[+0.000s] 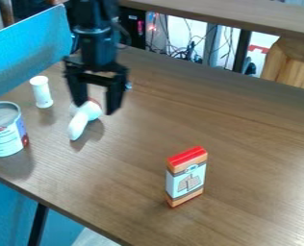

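box (pixel 186 178) with a red top stands upright nearest you; the can (pixel 5 134) sits at the view's left edge. farther back, your tool (pixel 95 109) hangs wide open, gripping nothing, at the white round-ended object (pixel 79 126). the white cylinder (pixel 42 92) stands left of it, before a blue panel (pixel 29 50).

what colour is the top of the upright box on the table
Red; the box top shows best in the camera view.
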